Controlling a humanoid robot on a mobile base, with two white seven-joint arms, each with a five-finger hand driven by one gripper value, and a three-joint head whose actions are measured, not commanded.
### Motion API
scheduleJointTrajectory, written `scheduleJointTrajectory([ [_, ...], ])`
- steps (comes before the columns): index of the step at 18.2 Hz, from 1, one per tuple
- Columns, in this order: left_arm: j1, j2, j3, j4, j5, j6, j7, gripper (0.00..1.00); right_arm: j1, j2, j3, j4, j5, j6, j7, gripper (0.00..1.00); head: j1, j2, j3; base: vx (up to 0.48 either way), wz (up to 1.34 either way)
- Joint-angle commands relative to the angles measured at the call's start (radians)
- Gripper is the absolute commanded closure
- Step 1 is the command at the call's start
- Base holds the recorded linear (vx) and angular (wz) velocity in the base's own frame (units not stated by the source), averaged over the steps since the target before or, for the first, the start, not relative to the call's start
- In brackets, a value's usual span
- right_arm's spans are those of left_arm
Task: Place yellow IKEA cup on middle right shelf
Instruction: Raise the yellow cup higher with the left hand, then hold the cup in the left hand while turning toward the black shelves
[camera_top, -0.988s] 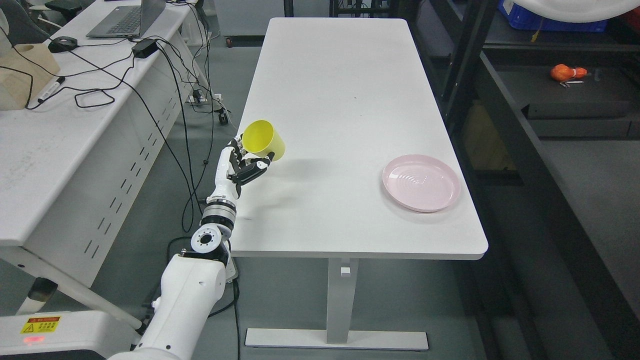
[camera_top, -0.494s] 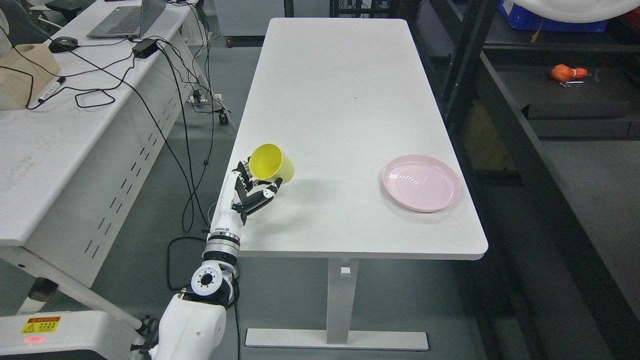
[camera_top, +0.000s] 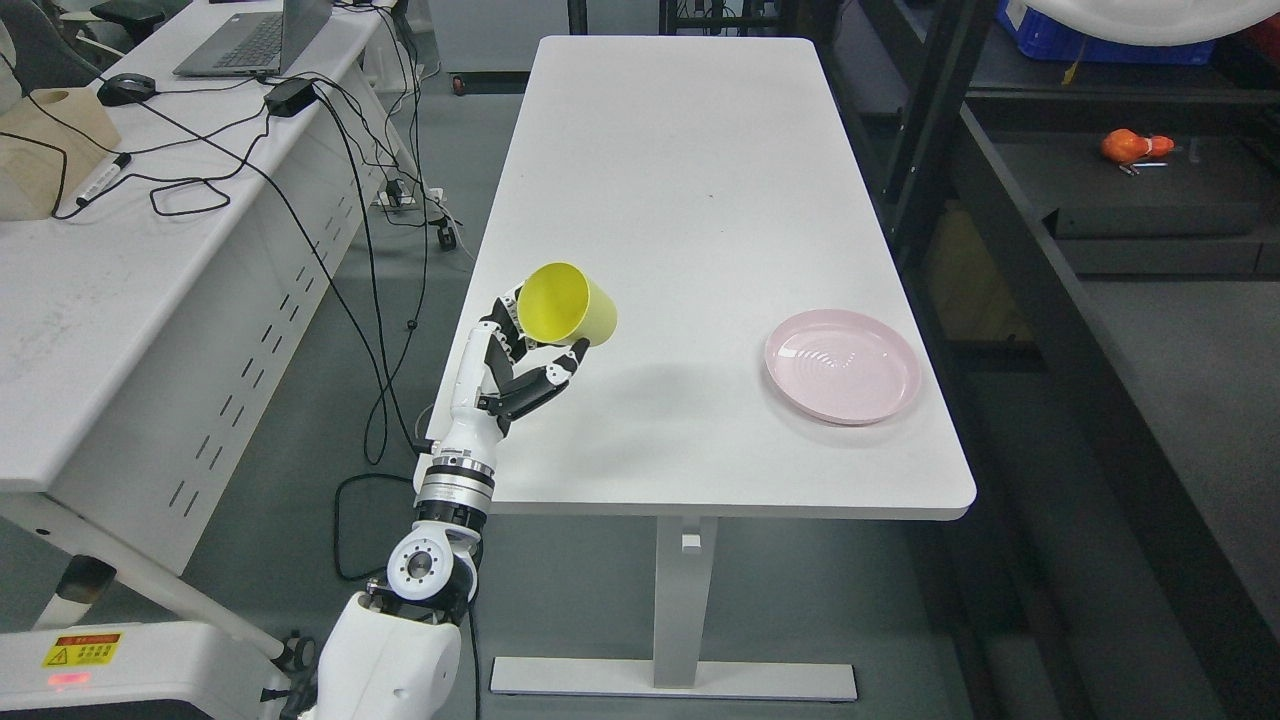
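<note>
My left hand holds the yellow cup above the near left part of the white table. The cup is tilted, its open mouth facing the camera and to the left. Fingers wrap the cup from the left and the thumb presses under its right side. My left arm rises from the bottom left past the table's front left corner. The dark shelf unit stands to the right of the table. My right arm is out of view.
A pink plate lies near the table's right front edge. An orange object lies on a shelf board at the upper right. A second desk with a laptop, mouse and cables stands on the left.
The left hand with the cup dropped toward me first, then moved right and slightly up over the table. The plate has not moved.
</note>
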Motion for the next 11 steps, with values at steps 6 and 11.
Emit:
scheduleJointTrajectory([
  [6,0.010,0.017,-0.080,-0.140,0.003,0.002,0.004,1.00,0.012,-0.017,0.017,0.000,-0.025,0.000,-0.001,0.01,0.0000,0.000,0.000,0.000,0.00],
  [11,0.015,0.017,-0.078,-0.142,0.003,0.001,0.004,1.00,0.014,-0.017,0.017,0.000,-0.025,0.000,-0.001,0.01,0.0000,0.000,0.000,-0.011,-0.01],
])
